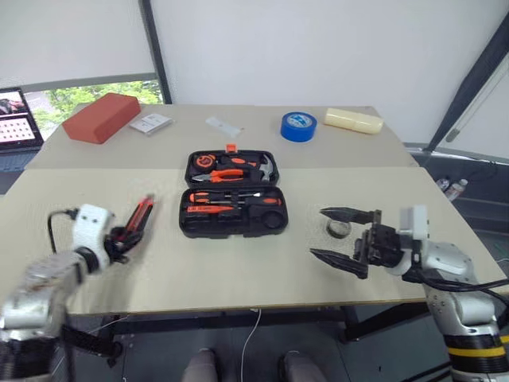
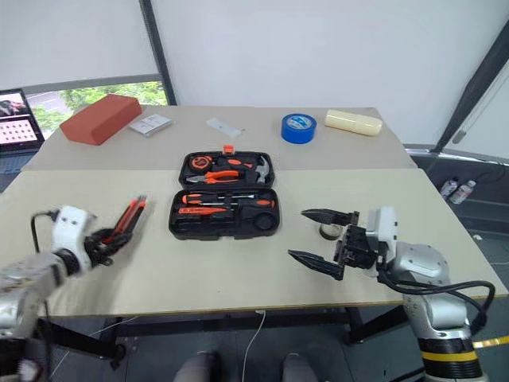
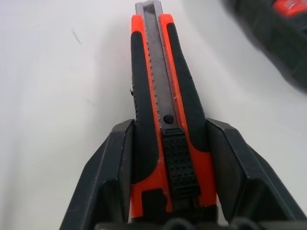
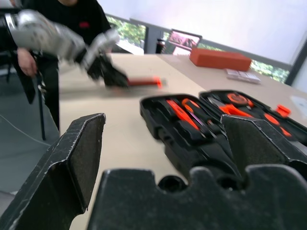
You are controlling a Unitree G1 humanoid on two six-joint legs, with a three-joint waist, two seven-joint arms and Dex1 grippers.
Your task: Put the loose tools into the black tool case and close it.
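Left gripper jaws pinch the utility knife over bare surface left of the open tool case; right gripper jaws spread wide.

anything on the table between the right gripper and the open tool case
Only the small black tape roll, close beside the right gripper; the rest of the table toward the black tool case is bare, per the left eye view.

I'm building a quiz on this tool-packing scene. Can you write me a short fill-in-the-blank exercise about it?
1. The left gripper is shut on the ____.
2. The black tool case lies ____ on the table.
3. The right gripper's jaws stand ____.
4. The blue tape roll sits beyond the ____.

Missing words: utility knife; open; open; case
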